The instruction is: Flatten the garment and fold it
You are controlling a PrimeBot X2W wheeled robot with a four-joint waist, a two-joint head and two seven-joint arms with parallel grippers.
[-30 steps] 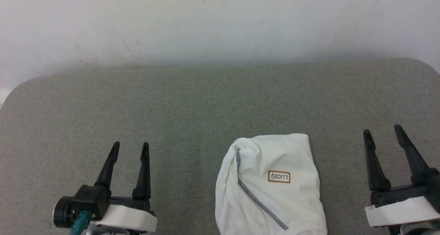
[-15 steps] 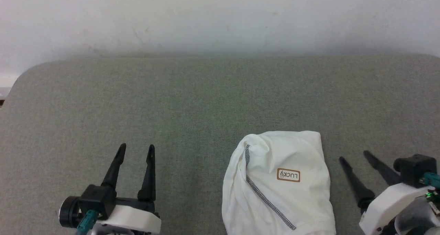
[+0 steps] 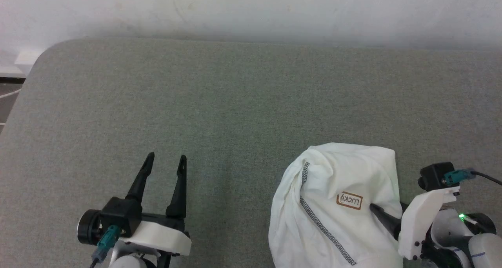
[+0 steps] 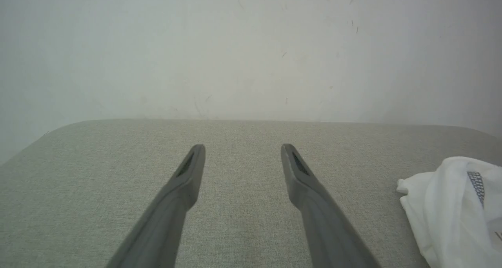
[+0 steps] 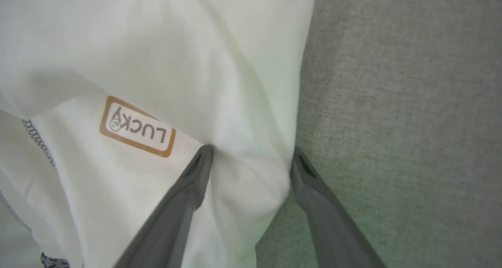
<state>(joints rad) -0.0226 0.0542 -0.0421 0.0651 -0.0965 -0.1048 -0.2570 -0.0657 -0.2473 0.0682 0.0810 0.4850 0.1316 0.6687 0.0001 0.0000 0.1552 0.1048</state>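
The white garment lies bunched at the near right of the grey fabric-covered worktop, its lower part cut off by the head view's bottom edge, so sleeves and hem cannot be made out. A tan "LUCKY" label and a dark stitched seam show on top. The right pincer is spread wide, unclenched, straddling a fold at the cloth's right edge; in the head view one of its fingers is hidden. The left pincer, likewise spread and empty, hangs over bare worktop, well apart from the garment.
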